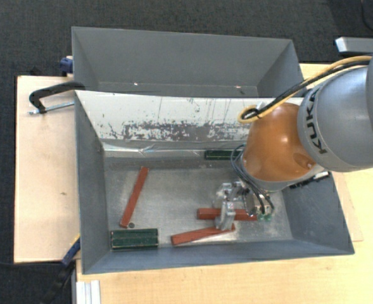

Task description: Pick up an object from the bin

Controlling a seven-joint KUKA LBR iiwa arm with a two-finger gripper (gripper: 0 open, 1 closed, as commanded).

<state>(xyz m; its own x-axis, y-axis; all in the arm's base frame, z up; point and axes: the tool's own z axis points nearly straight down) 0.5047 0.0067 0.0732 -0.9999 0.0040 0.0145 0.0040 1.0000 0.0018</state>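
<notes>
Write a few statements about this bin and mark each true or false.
1. A dark green block lies by the lower-left corner of the bin in the camera view. True.
2. The gripper is over that block. False: it is in the bin's right half, by a short red piece.
3. A long red-brown stick lies tilted in the left half. True.
4. Both green blocks lie side by side. False: the second green block lies at the back wall.

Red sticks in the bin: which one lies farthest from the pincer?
The red stick slanting alone in the bin's left half, above a green block. The short stick and the front stick both lie by the pincer.
</notes>
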